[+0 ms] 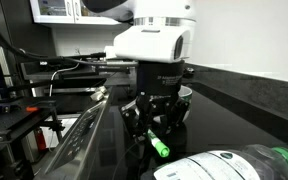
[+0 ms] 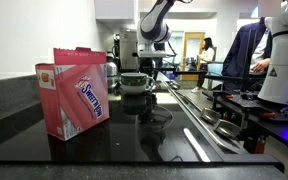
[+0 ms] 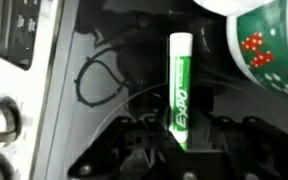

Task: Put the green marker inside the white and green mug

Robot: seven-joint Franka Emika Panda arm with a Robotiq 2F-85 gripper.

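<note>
The green marker (image 3: 181,90) stands as a long upright stripe in the middle of the wrist view, its whitish end toward the top of the frame and its printed end down at the bottom. There it sits between the fingers of the gripper (image 3: 184,142). The fingers flank it closely on both sides, but I cannot tell whether the pads are pressing on it or just bracketing it. The blur and dark metal hide the contact. In an exterior view the marker (image 1: 159,147) pokes out low from under the gripper (image 1: 156,128), just over the glossy black cooktop (image 1: 234,112), and I cannot say whether it is lifted. The white and green mug (image 3: 269,40) fills the upper right corner of the wrist view, close beside the marker's far end. In an exterior view it (image 2: 136,82) sits mid-frame, right of the pink container (image 2: 74,92). The worry is the hold. The fingers are near one end, so the free length could droop or twist out. It could also clip the mug's rim and push the mug across the slick surface. If dropped, the round marker would probably roll toward the clear bottle (image 1: 229,165) at lower right.
</note>
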